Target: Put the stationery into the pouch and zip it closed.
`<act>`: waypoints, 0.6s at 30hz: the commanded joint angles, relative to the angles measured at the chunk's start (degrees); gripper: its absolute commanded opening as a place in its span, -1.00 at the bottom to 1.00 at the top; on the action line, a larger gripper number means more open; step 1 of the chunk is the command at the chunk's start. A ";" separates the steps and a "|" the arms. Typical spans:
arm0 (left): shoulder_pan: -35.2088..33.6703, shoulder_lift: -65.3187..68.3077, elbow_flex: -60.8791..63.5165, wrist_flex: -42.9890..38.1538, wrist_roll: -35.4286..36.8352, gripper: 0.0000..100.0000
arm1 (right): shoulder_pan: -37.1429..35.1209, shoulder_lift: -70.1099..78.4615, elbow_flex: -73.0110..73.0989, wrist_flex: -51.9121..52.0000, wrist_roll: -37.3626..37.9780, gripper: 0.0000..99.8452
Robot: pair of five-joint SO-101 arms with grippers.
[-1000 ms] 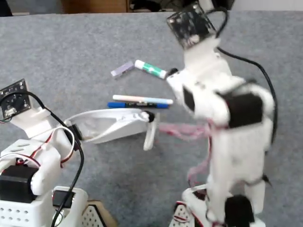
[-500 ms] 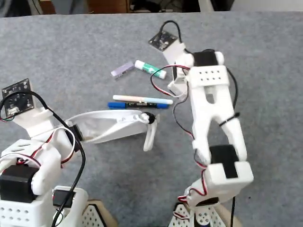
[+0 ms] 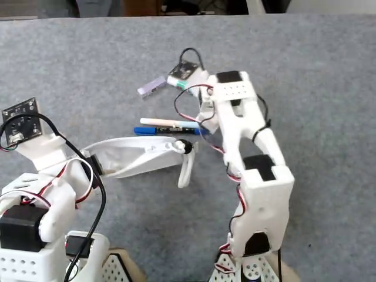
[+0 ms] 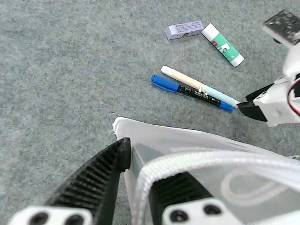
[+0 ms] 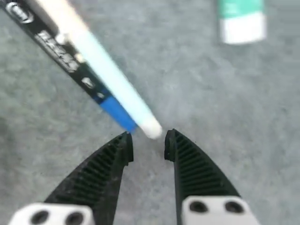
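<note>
While my left hand point(image 4: 138, 161) clamps the pouch point(image 4: 211, 145), my right hand point(image 5: 147, 139) sits narrowly open and empty, the pale pen point(image 5: 101, 65) running lengthwise away from its gap.

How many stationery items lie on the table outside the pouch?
4. A lilac box and a glue stick lie farthest from the pouch; a pale pen and a blue marker lie side by side nearer it. The pouch may hide more.

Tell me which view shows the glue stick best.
The left wrist view: the glue stick lies whole, nothing covering it. In the high view the right arm covers most of it; the right wrist view catches one end.
</note>
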 commanded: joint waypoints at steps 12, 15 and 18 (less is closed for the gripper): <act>-0.31 0.62 2.86 -0.44 -1.05 -0.94 | -4.31 3.30 -7.96 -0.18 10.29 -0.72; -0.31 0.35 2.86 -0.44 -1.05 -0.94 | -4.22 7.52 -12.62 2.29 12.31 -0.63; -0.31 0.35 2.77 -0.44 -1.05 -0.94 | -4.48 12.26 -19.56 6.24 12.48 -0.57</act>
